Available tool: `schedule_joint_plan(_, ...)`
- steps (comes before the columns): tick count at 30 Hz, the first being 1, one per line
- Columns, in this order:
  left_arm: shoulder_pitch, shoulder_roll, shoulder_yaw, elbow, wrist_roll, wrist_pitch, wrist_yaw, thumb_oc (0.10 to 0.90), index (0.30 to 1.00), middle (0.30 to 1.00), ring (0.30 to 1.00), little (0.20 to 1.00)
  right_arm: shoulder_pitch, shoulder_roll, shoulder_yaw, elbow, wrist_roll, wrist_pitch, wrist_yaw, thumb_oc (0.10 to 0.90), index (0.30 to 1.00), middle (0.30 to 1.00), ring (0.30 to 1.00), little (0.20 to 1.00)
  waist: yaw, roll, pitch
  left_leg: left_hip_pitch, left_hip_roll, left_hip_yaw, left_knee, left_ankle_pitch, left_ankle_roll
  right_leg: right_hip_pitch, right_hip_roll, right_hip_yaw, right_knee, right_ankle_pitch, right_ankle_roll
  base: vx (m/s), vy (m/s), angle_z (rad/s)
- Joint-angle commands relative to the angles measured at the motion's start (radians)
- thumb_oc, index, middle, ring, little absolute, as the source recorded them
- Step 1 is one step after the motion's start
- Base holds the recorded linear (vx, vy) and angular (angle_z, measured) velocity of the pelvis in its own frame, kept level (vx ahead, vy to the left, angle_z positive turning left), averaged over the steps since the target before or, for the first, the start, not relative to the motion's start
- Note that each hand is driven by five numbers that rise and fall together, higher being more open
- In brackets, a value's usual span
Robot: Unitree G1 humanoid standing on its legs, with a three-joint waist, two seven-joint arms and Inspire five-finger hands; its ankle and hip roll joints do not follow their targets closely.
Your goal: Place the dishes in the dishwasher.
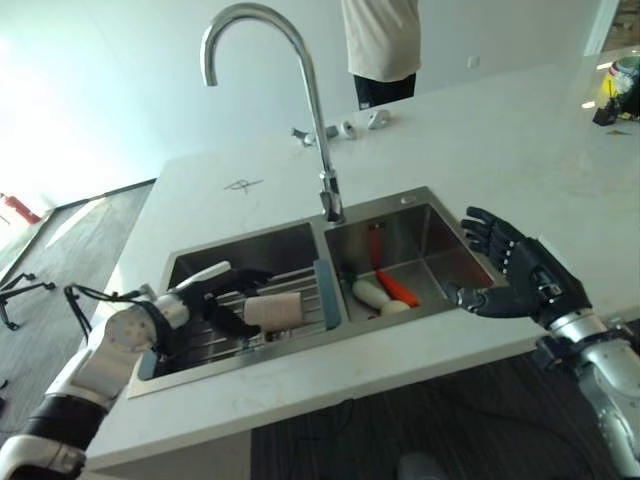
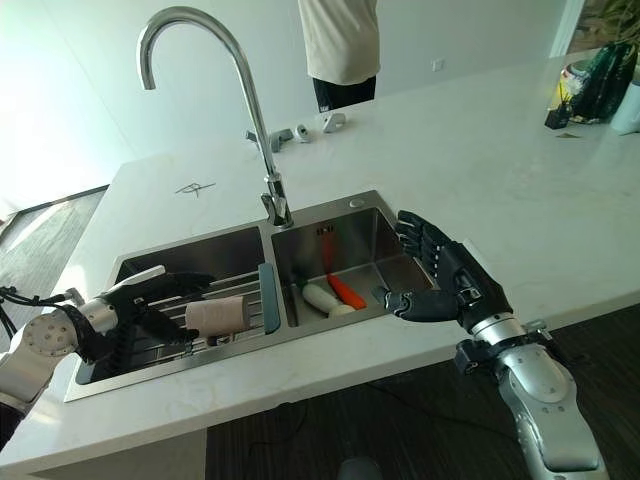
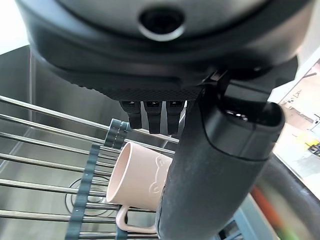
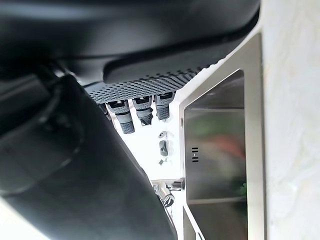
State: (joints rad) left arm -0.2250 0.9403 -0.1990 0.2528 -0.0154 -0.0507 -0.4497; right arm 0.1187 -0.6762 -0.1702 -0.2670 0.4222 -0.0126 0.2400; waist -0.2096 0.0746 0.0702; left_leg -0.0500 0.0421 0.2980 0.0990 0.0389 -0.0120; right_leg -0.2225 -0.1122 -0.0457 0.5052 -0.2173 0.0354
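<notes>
The left hand reaches open around a pink mug lying on the sink rack; stiff, breakable, probably slippery, best gripped around its body. The right hand hovers open.

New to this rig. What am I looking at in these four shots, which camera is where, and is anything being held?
It is a two-armed humanoid robot at a white counter with a double stainless-steel sink. The two wide shots come from a stereo camera on its head, looking down. The two close shots come from cameras on its wrists, looking along each dark robot hand.

The left robot hand reaches over a wire rack in the left basin, its fingers and thumb either side of a pale pink mug lying on its side; a firm grasp is not clear. The right robot hand is open above the sink's right edge, holding nothing.

The right basin holds an orange carrot and pale vegetables. A person stands behind the counter.
</notes>
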Motion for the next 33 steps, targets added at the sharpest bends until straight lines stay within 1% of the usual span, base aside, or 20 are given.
schedule_joint_plan(1, -0.172, 0.008, 0.054, 0.004, 0.07, -0.06, 0.04, 0.8, 0.9, 0.9, 0.9, 0.9, -0.141, -0.017, -0.032, -0.076, 0.0, -0.104, -0.012, 0.8, 0.9, 0.9, 0.9, 0.9, -0.017, 0.001, -0.021, 0.031, 0.046, -0.029, 0.201, -0.309, -0.015, 0.107, -0.008, -0.005, -0.205, 0.056, 0.118, -0.01, -0.001, -0.06)
schedule_joint_plan(3, -0.178, 0.008, 0.048, 0.025, 0.085, -0.071, 0.04, 0.8, 0.9, 0.9, 0.9, 0.9, -0.138, -0.021, -0.037, -0.078, 0.004, -0.104, -0.01, 0.8, 0.9, 0.9, 0.9, 0.9, -0.022, 0.001, -0.022, 0.033, 0.046, -0.024, 0.201, -0.311, -0.014, 0.107, -0.006, -0.003, -0.205, 0.056, 0.117, -0.01, 0.0, -0.1)
schedule_joint_plan(7, -0.185, -0.006, 0.039, 0.051, 0.113, -0.065, 0.044, 0.8, 0.9, 0.9, 0.9, 0.9, -0.132, -0.016, -0.042, -0.075, -0.005, -0.11, -0.003, 0.8, 0.9, 0.9, 0.9, 0.9, -0.031, 0.003, -0.023, 0.038, 0.048, -0.012, 0.201, -0.313, -0.012, 0.106, -0.001, -0.002, -0.205, 0.056, 0.116, -0.01, -0.003, -0.1)
schedule_joint_plan(9, -0.187, -0.006, 0.033, 0.07, 0.125, -0.076, 0.05, 0.8, 0.9, 0.9, 0.9, 0.9, -0.132, -0.017, -0.04, -0.077, -0.012, -0.11, -0.003, 0.8, 0.9, 0.9, 0.9, 0.9, -0.035, 0.004, -0.023, 0.04, 0.048, -0.008, 0.201, -0.314, -0.01, 0.106, 0.001, -0.001, -0.205, 0.057, 0.115, 0.0, 0.005, -0.06)
schedule_joint_plan(10, -0.186, -0.009, 0.03, 0.077, 0.14, -0.08, 0.054, 0.8, 0.9, 0.9, 0.9, 0.9, -0.129, -0.018, -0.04, -0.076, -0.014, -0.111, -0.002, 0.8, 0.9, 0.9, 0.9, 0.9, -0.037, 0.005, -0.021, 0.049, 0.048, -0.008, 0.201, -0.323, -0.009, 0.114, 0.002, -0.001, -0.205, 0.049, 0.118, 0.0, -0.002, -0.05)
schedule_joint_plan(12, -0.182, -0.011, 0.022, 0.102, 0.19, -0.09, 0.067, 0.8, 0.9, 0.9, 0.9, 0.9, -0.127, -0.016, -0.043, -0.074, -0.019, -0.114, 0.004, 0.8, 0.9, 0.9, 0.9, 0.9, -0.044, 0.003, -0.023, 0.048, 0.049, 0.0, 0.201, -0.316, -0.008, 0.11, 0.007, 0.004, -0.205, 0.056, 0.114, 0.0, -0.002, -0.02)
schedule_joint_plan(16, -0.19, -0.011, -0.002, 0.146, 0.24, -0.084, 0.09, 0.8, 0.9, 0.9, 0.9, 0.9, -0.125, -0.026, -0.049, -0.075, -0.016, -0.108, 0.004, 0.8, 0.9, 0.9, 0.9, 0.9, -0.052, 0.001, -0.024, 0.05, 0.05, 0.008, 0.201, -0.317, -0.008, 0.107, 0.012, 0.01, -0.205, 0.057, 0.115, 0.0, -0.005, -0.16)
schedule_joint_plan(18, -0.198, -0.018, -0.018, 0.184, 0.295, -0.1, 0.111, 0.8, 0.9, 0.9, 0.9, 0.9, -0.122, -0.033, -0.051, -0.074, -0.023, -0.112, 0.012, 0.8, 0.9, 0.9, 0.9, 0.9, -0.059, 0.002, -0.022, 0.058, 0.052, 0.013, 0.201, -0.326, -0.006, 0.112, 0.016, 0.01, -0.205, 0.051, 0.117, 0.02, 0.006, -0.1)
schedule_joint_plan(21, -0.199, -0.025, -0.062, 0.255, 0.402, -0.096, 0.118, 0.8, 0.9, 0.9, 0.9, 0.9, -0.115, -0.047, -0.062, -0.073, -0.014, -0.111, 0.029, 0.8, 0.9, 0.9, 0.9, 0.9, -0.073, 0.001, -0.025, 0.061, 0.052, 0.027, 0.201, -0.329, -0.003, 0.108, 0.023, 0.017, -0.205, 0.052, 0.117, 0.02, 0.004, -0.11)
schedule_joint_plan(26, -0.194, -0.055, -0.096, 0.3, 0.44, -0.061, 0.077, 0.8, 0.9, 0.9, 0.9, 0.9, -0.114, -0.054, -0.061, -0.077, -0.017, -0.108, 0.032, 0.8, 0.9, 0.9, 0.9, 0.9, -0.079, 0.0, -0.025, 0.062, 0.05, 0.031, 0.201, -0.331, 0.0, 0.104, 0.026, 0.028, -0.205, 0.054, 0.119, 0.0, 0.001, -0.1)
schedule_joint_plan(27, -0.197, -0.064, -0.107, 0.314, 0.45, -0.047, 0.053, 0.8, 0.9, 0.9, 0.9, 0.9, -0.118, -0.059, -0.06, -0.078, -0.011, -0.104, 0.033, 0.8, 0.9, 0.9, 0.9, 0.9, -0.081, 0.0, -0.024, 0.063, 0.051, 0.033, 0.201, -0.331, 0.0, 0.104, 0.026, 0.03, -0.205, 0.055, 0.12, 0.0, 0.002, -0.05)
schedule_joint_plan(28, -0.199, -0.067, -0.113, 0.323, 0.452, -0.038, 0.043, 0.616, 0.625, 0.625, 0.625, 0.625, -0.119, -0.06, -0.06, -0.077, -0.009, -0.103, 0.034, 0.8, 0.9, 0.9, 0.9, 0.9, -0.083, 0.0, -0.024, 0.064, 0.051, 0.035, 0.201, -0.332, 0.0, 0.104, 0.026, 0.029, -0.205, 0.056, 0.12, 0.0, 0.0, 0.0)
schedule_joint_plan(29, -0.202, -0.07, -0.117, 0.329, 0.451, -0.029, 0.039, 0.536, 0.505, 0.505, 0.505, 0.505, -0.121, -0.061, -0.057, -0.078, -0.009, -0.102, 0.035, 0.8, 0.9, 0.9, 0.9, 0.9, -0.083, 0.001, -0.024, 0.065, 0.051, 0.037, 0.201, -0.332, 0.0, 0.104, 0.026, 0.029, -0.205, 0.056, 0.12, 0.0, 0.0, 0.0)
schedule_joint_plan(30, -0.207, -0.074, -0.119, 0.342, 0.409, -0.036, 0.044, 0.4, 0.3, 0.3, 0.3, 0.3, -0.123, -0.063, -0.054, -0.083, -0.007, -0.097, 0.038, 0.8, 0.9, 0.9, 0.9, 0.9, -0.085, 0.001, -0.025, 0.066, 0.05, 0.039, 0.201, -0.333, 0.001, 0.104, 0.027, 0.03, -0.205, 0.055, 0.12, 0.0, 0.0, 0.0)
schedule_joint_plan(33, -0.2, -0.086, -0.097, 0.317, 0.34, -0.045, 0.092, 0.4, 0.3, 0.3, 0.3, 0.3, -0.116, -0.051, -0.057, -0.087, -0.015, -0.098, 0.042, 0.8, 0.9, 0.9, 0.9, 0.9, -0.081, 0.0, -0.025, 0.068, 0.048, 0.038, 0.201, -0.335, 0.004, 0.107, 0.028, 0.027, -0.205, 0.054, 0.118, 0.0, 0.0, 0.0)
